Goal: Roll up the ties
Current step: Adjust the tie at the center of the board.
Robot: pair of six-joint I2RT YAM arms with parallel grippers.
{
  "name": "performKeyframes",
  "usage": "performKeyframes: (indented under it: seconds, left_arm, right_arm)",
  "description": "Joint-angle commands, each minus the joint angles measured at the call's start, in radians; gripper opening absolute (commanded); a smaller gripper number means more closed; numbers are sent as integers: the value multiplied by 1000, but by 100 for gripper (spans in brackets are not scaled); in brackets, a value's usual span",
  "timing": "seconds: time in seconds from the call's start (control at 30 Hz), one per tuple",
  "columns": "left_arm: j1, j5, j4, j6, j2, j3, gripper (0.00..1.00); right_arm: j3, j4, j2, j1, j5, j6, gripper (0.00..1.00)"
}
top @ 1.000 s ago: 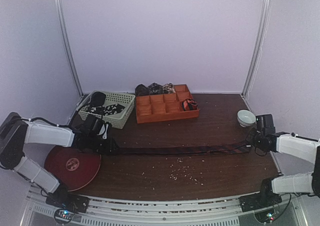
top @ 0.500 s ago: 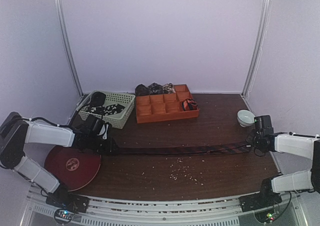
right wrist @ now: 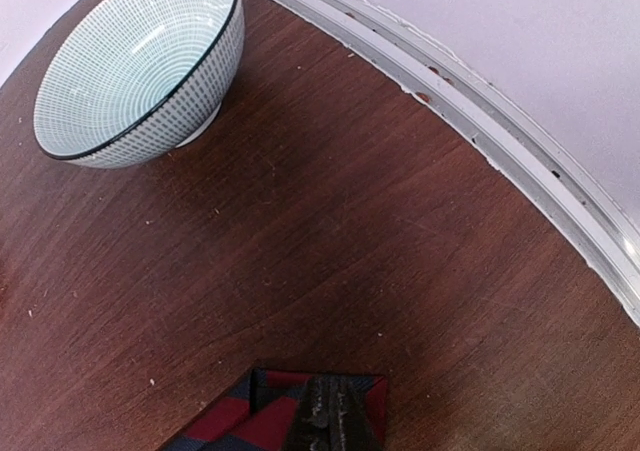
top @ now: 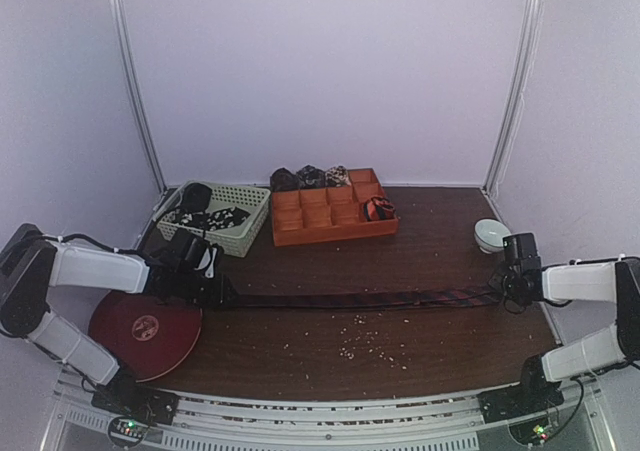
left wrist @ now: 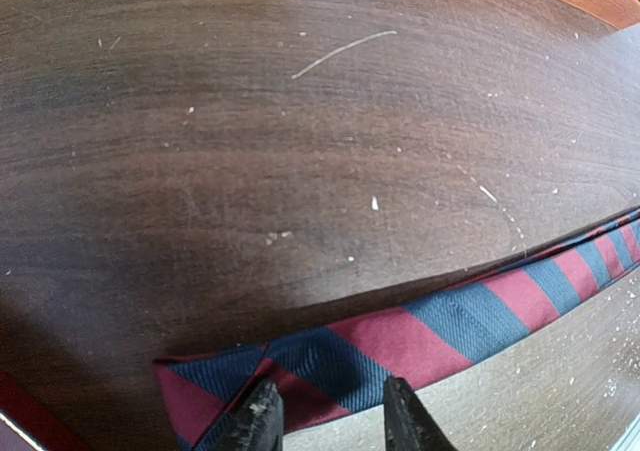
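A long red-and-navy striped tie (top: pixel 360 298) lies stretched flat across the table from left to right. My left gripper (top: pixel 218 293) is at its left end. In the left wrist view the gripper (left wrist: pixel 333 416) has its fingers apart, their tips resting on the tie (left wrist: pixel 470 321) near its pointed end. My right gripper (top: pixel 500 293) is at the tie's right end. In the right wrist view it (right wrist: pixel 335 421) is shut on the tie's squared end (right wrist: pixel 255 411), low over the table.
An orange compartmented tray (top: pixel 300 233) stands at the back centre with a red-and-black coil (top: pixel 377 208) in it and dark coils (top: pixel 310 178) behind. A pale green basket (top: pixel 240 239) holds dark ties. A red round plate (top: pixel 145 331) lies front left. A bowl (top: pixel 490 234) (right wrist: pixel 140 66) sits near my right gripper. Crumbs (top: pixel 365 336) dot the table.
My right gripper has moved left and down with the tie end, and the tie now lies flatter on the table. The left gripper has stayed in place.
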Motion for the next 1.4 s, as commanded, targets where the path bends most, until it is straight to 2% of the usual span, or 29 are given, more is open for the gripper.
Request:
performKeyframes:
  seconds: [0.0, 0.43, 0.8, 1.0, 1.17, 1.37]
  left_arm:
    - [-3, 12, 19, -3, -21, 10, 36]
    - [-3, 16, 21, -4, -23, 7, 37]
    - [-2, -4, 24, -7, 5, 6, 37]
    - [-2, -6, 28, -8, 8, 7, 37]
    - [-3, -5, 23, -7, 4, 8, 37]
    - [-3, -12, 2, 1, -7, 21, 37]
  right_arm:
    - [-9, 18, 16, -8, 44, 15, 0]
    - [12, -11, 59, -8, 52, 27, 0]
    - [20, -61, -20, -9, 72, 32, 0]
    - [22, -91, 25, -9, 62, 82, 1]
    - [73, -170, 69, -8, 88, 126, 8]
    - [144, -257, 13, -8, 62, 122, 27]
